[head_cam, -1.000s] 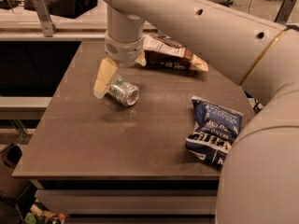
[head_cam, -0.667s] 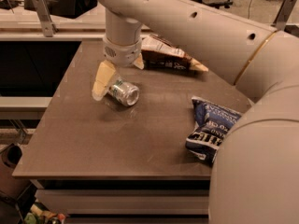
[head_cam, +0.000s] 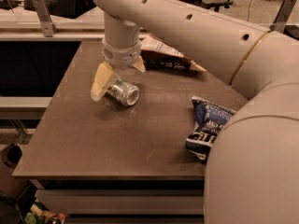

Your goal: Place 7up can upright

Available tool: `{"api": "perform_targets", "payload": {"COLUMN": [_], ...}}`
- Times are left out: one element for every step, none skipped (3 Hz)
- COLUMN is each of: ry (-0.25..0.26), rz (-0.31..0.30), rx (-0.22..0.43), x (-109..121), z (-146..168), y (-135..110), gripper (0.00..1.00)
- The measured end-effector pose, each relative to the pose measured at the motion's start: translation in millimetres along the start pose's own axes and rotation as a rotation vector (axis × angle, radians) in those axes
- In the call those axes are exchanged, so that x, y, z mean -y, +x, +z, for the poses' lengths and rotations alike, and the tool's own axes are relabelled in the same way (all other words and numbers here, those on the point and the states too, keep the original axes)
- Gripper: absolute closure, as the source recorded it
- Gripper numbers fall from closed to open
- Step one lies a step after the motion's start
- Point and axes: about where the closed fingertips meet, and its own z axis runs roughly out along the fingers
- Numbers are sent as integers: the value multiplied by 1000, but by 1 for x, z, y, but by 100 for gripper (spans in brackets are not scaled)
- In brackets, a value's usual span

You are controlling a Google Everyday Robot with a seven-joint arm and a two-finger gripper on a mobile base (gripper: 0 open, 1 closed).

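The 7up can (head_cam: pixel 124 92) lies on its side on the brown table (head_cam: pixel 93 139), left of centre, its end facing front right. It is silver with a white-green label. My gripper (head_cam: pixel 118 74) hangs straight down over the can's rear end. Its fingers are spread. The left finger (head_cam: pixel 100 81) stands beside the can's left end, and the other finger (head_cam: pixel 138 64) is behind the can. The jaws are open around the can's rear part, not closed on it.
A blue chip bag (head_cam: pixel 205 125) lies at the table's right edge, partly behind my arm. A brown-and-cream snack bag (head_cam: pixel 168 57) lies at the back, behind the gripper. My arm fills the upper right. Floor clutter (head_cam: pixel 42 213) shows below the table's front.
The gripper has shifted slightly left and down towards the can. The can and the bags have not moved.
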Motion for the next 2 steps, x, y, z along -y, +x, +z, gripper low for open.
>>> {"api": "perform_targets", "payload": {"ry": [10,9], "rz": [52,52], "rx": [-5,-8], "x": [3,2], "z": [3,4], "y": [1,1], "gripper": [0,0]}}
